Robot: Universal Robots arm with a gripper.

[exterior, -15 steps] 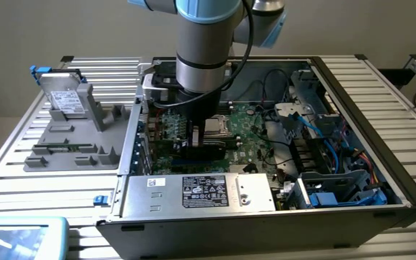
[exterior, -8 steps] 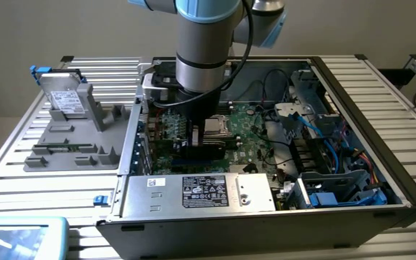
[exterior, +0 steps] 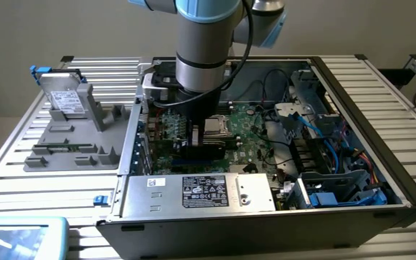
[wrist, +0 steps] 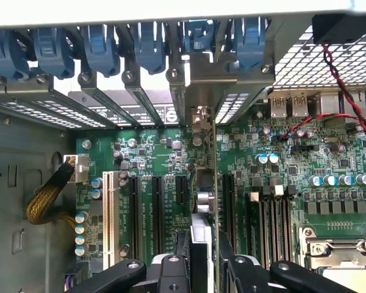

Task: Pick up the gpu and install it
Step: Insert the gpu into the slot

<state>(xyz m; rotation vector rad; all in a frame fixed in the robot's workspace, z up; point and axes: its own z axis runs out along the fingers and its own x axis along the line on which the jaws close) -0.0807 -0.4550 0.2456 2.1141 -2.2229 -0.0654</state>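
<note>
As viewed from the wrist, found gripper [wrist: 204, 268] partly closed on the gpu [wrist: 214, 165], one dark finger [wrist: 171, 271] pressed to each flat face. Noted gpu held upright and edge-on above the green motherboard [wrist: 171, 159], standing between two of the black expansion slots [wrist: 147, 207]. Recorded its silver end bracket [wrist: 199, 119] close against the rear wall of the computer case [wrist: 24, 201], just below a row of blue latches [wrist: 100, 46]. Could not tell whether the card's lower edge sits in a slot or just above one.

As viewed from outside, saw the arm [exterior: 201, 54] coming straight down into the open case, with gripper low over the board and just beside the processor socket [exterior: 216, 127]. Logged a grey power supply [exterior: 193, 192] with a printed label along the near wall of the case. Logged blue cables [exterior: 331, 135] and drive bays toward the exterior view's right.

Outside the case, toward the exterior view's left, observed a grey tray [exterior: 56, 157] resting on the slatted counter [exterior: 13, 179]. Found a silver drive [exterior: 67, 100] with a white label standing upright at the tray's far end. Found a thin green memory stick [exterior: 67, 146] lying flat in a groove nearer the camera. Judged both well apart from the gripper.
</note>
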